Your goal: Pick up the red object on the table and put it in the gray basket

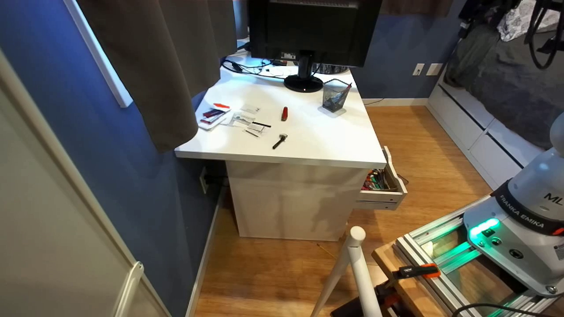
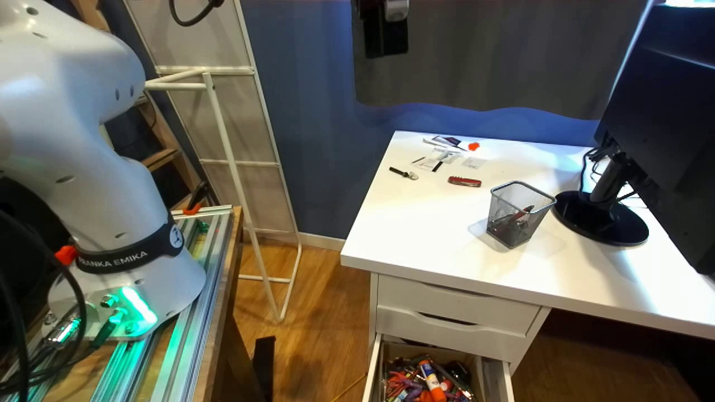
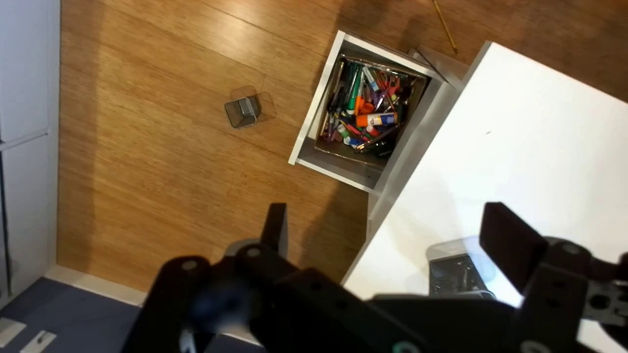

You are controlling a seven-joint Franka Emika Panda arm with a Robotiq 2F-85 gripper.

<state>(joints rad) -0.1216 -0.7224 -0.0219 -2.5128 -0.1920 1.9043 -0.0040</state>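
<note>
One slim red object [image 2: 464, 182], lying flat on the white desk [image 1: 335, 136], plain to see in both exterior views! Rounded at the ends, bold red along the body, darker and silvery along one edge (rather like a folded pocketknife, but too small to swear to). Set between the loose papers [image 1: 242, 119] and the gray basket [image 2: 503, 207], clear of both, near a black-handled item [image 1: 280, 141]. Over to the wrist view: gripper [image 3: 385, 223] with jaws spread wide, well apart, floorboards [image 3: 162, 147] and desk edge showing in the gap. Back to that basket: upright on the desk, mesh-walled, square-mouthed, holding slim dark contents [image 2: 511, 223], blurred by the mesh, with one reddish tip [image 1: 349, 87] among them. Half lost in the wrist view, tucked behind the gripper's dark hardware. Against those floorboards, a gray square shape [image 3: 241, 113], tricky, cannot tell what. Edges next: arm [image 2: 100, 184] cut off at the side in both exterior views, monitor [image 1: 313, 35] running out of frame in both too, dark gripper [image 2: 386, 39] dangling at the top in an exterior view, badly cropped. Part of the desk's edge covered by the curtain [image 1: 154, 57] in an exterior view. And on those papers, overlapping heavily, any print far too tiny to read.
</note>
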